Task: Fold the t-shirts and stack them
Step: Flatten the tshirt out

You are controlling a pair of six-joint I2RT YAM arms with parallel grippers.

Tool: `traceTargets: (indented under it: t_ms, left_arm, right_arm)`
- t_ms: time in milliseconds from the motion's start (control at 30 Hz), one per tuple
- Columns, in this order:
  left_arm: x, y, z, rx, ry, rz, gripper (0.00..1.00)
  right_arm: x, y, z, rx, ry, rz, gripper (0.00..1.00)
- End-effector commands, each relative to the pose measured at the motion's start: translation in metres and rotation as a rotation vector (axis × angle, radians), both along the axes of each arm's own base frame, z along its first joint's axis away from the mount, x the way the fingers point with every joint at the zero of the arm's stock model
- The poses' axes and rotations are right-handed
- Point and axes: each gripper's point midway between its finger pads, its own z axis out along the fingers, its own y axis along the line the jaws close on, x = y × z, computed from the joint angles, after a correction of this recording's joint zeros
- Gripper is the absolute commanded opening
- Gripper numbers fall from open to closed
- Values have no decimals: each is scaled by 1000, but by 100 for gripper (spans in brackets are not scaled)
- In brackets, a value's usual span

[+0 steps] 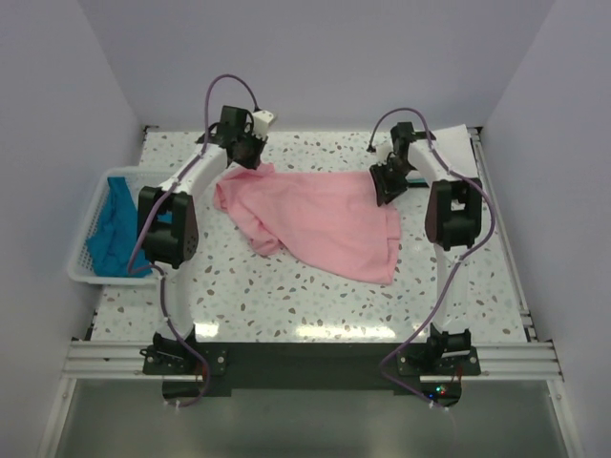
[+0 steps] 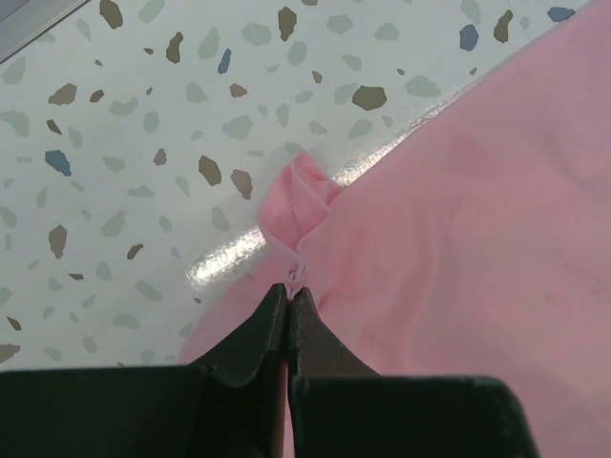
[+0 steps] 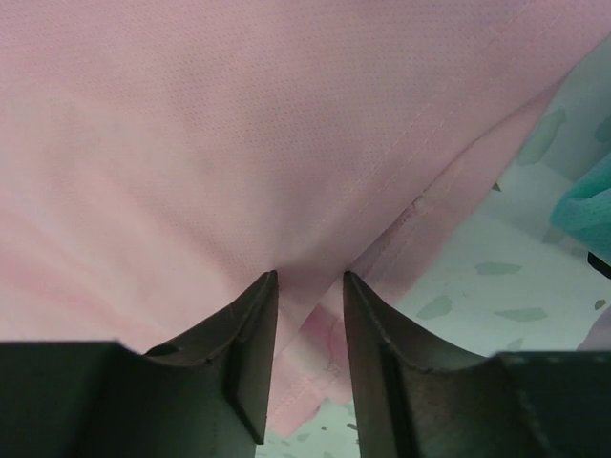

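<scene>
Lying rumpled, pink t-shirt (image 1: pixel 320 221) spreads across table (image 1: pixel 286 296).

Speckled terrazzo counter (image 1: pixel 315 296), glossy, light glare near front edge. White lattice basket (image 1: pixel 84 258) hanging over left edge, roughly mid-depth. White flat item (image 1: pixel 456 145) at far right corner, partly hidden, identity unclear. Black bar with aluminium rail (image 1: pixel 305 361) running along near edge. Pale lavender walls (image 1: pixel 315 57) enclosing back and both sides.
</scene>
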Motion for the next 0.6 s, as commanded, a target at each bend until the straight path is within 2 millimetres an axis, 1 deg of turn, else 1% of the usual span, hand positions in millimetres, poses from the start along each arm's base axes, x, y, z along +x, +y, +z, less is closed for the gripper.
traceTargets:
  t_ms: [0, 67, 100, 133, 167, 200, 233, 267, 300, 333, 400, 433, 467, 500, 533, 567]
  left_arm:
    - [12, 0, 11, 3, -42, -4, 0]
    - [12, 0, 11, 3, -42, -4, 0]
    - [12, 1, 12, 4, -43, -3, 0]
    - [12, 1, 12, 5, -44, -4, 0]
    - [11, 1, 13, 5, -44, -4, 0]
    - [12, 2, 14, 6, -47, -1, 0]
    - [11, 1, 14, 6, -48, -4, 0]
    - [11, 2, 15, 8, -50, -4, 0]
    - [11, 2, 15, 8, -50, -4, 0]
    - [11, 1, 16, 7, -51, -5, 0]
    - [11, 2, 19, 6, -59, -4, 0]
    - [11, 1, 21, 4, -63, -5, 0]
    - [9, 2, 21, 4, -63, -5, 0]
    - [9, 2, 22, 2, -65, -4, 0]
    - [7, 2, 20, 1, -62, -6, 0]
    - [6, 2, 21, -1, -63, -6, 0]
  right_arm:
    - [4, 7, 11, 27, -22, -14, 34]
    - [3, 12, 20, 46, -31, -7, 30]
    - [4, 12, 30, 52, -48, -5, 28]
    - [3, 13, 33, 55, -55, -3, 19]
    - [3, 13, 38, 63, -62, 0, 15]
    - [1, 14, 43, 67, -64, 4, 8]
    - [-1, 14, 53, 75, -78, 9, 3]
    - [-3, 16, 58, 86, -81, 21, 0]
    - [-9, 17, 63, 94, -72, 34, 0]
    - [-15, 19, 74, 106, -84, 46, 0]
    - [-24, 18, 87, 117, -97, 73, 0]
    - [-34, 17, 86, 117, -84, 83, 0]
    - [-40, 16, 104, 117, -124, 105, 0]
    - [-44, 15, 107, 114, -132, 111, 0]
    - [-55, 12, 101, 107, -108, 115, 0]
    - [-60, 12, 111, 104, -134, 136, 0]
